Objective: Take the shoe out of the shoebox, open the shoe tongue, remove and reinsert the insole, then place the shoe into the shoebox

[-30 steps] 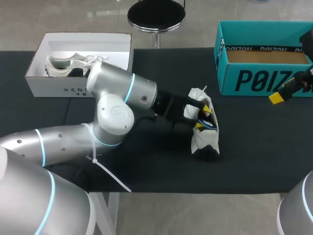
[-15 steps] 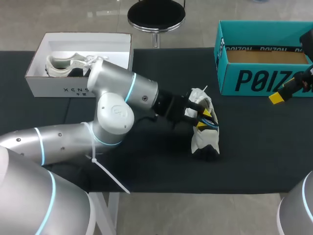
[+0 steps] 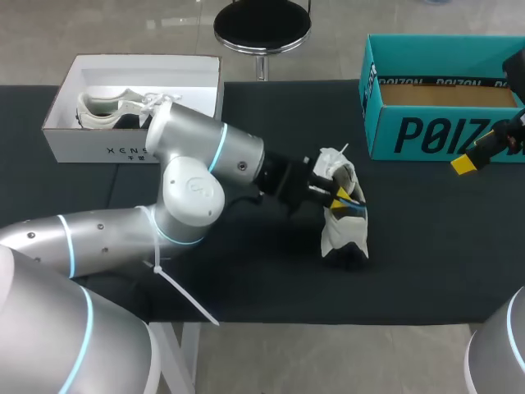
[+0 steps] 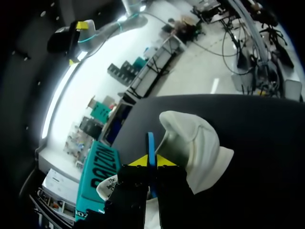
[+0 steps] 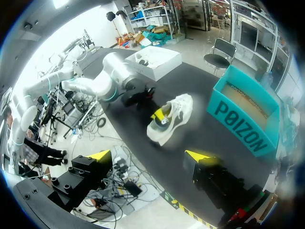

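The white shoe point(image 3: 345, 223) lies on the black table point(image 3: 443, 254), outside both boxes, roughly at mid-table and well apart from the teal shoebox point(image 3: 426, 131) that stands at the table's far right corner. The left arm enters from the left side and extends across the middle to the shoe. The left gripper point(image 4: 151, 161) sits at the shoe's opening, beside the raised white upper. In the left wrist view its two yellow tips stand close together with a thin blue insole point(image 4: 150, 143) between them, seen edge-on and touched from both sides, so the fingers are clamped on the insole. The insole's upper edge projects above the tips, and its lower part is hidden by the gripper body. The right gripper point(image 5: 148, 155) hangs above the table's right side, near the teal shoebox, with its yellow tips wide apart and nothing between them. A white shoebox point(image 3: 90, 149) stands at the far left of the table, with a second pale shoe point(image 3: 102, 111) inside it.
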Robot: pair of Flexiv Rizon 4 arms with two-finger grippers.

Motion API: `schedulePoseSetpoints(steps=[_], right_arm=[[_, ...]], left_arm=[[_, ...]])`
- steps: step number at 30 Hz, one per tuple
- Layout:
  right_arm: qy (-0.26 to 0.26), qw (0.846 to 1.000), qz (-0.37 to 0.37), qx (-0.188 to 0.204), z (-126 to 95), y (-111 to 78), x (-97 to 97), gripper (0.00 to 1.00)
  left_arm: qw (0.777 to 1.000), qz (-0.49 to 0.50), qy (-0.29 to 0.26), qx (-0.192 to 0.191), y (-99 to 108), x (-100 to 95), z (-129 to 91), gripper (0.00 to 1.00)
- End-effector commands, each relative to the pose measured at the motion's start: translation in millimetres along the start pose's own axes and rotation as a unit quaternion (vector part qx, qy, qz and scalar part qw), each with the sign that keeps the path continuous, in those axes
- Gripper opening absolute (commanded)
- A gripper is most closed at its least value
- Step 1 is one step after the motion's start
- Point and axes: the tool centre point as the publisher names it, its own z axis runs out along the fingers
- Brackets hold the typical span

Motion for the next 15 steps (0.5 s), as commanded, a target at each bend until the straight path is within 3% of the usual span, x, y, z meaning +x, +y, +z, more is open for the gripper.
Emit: schedulePoseSetpoints(steps=[1,7,12,13,15], right_arm=[[0.0,1.0,0.0,0.002,1,1.5,-1.3,1.0],[0.0,1.0,0.0,0.002,1,1.5,-1.3,1.0],[0.0,1.0,0.0,0.002,1,1.5,-1.3,1.0],[0.0,1.0,0.0,0.002,1,1.5,-1.3,1.0],[0.0,1.0,0.0,0.002,1,1.5,-1.3,1.0]], left_arm=[[1.0,0.002,0.002,-0.006,7,-1.3,5,0.0],[1.0,-0.006,0.005,-0.019,17,-0.3,6,0.0],[1.0,-0.007,0.016,-0.015,12,-0.7,2,0.0],[1.0,-0.005,0.021,-0.013,9,-0.9,1,0.07],[1.0,-0.002,0.029,-0.011,4,-1.4,-1,0.38]])
